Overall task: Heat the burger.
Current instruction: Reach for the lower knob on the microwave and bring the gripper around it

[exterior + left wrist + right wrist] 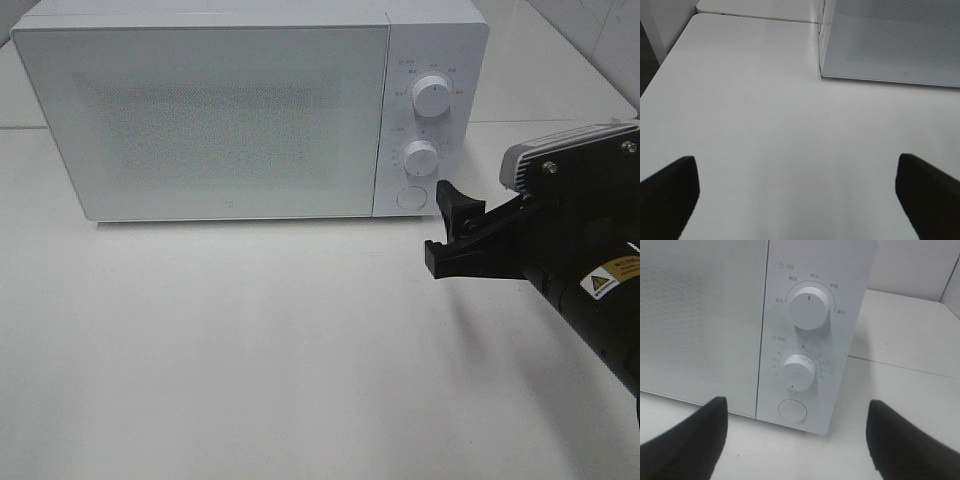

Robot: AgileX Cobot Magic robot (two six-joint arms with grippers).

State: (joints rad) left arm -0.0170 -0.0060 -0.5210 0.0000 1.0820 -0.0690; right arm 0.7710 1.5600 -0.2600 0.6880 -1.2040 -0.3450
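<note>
The right gripper (440, 225) sits at the right edge of the exterior high frame, its black fingers spread wide with nothing between them, just in front of the microwave's control panel. On the arm behind it is a yellow warning label (610, 280) with a triangle; its text is too small to read.

The white microwave (230, 120) fills the upper part of the frame, with its speckled door shut. The panel carries an upper knob (431, 95), a lower knob (421, 157) and a round button (409, 198). Small grey characters ring both knobs but are too blurred to read, as is a tiny mark at the door's lower edge.

The left gripper (796, 162) is also wide open and holds nothing, above the bare white counter (250, 350).

The burger shows in no view.
</note>
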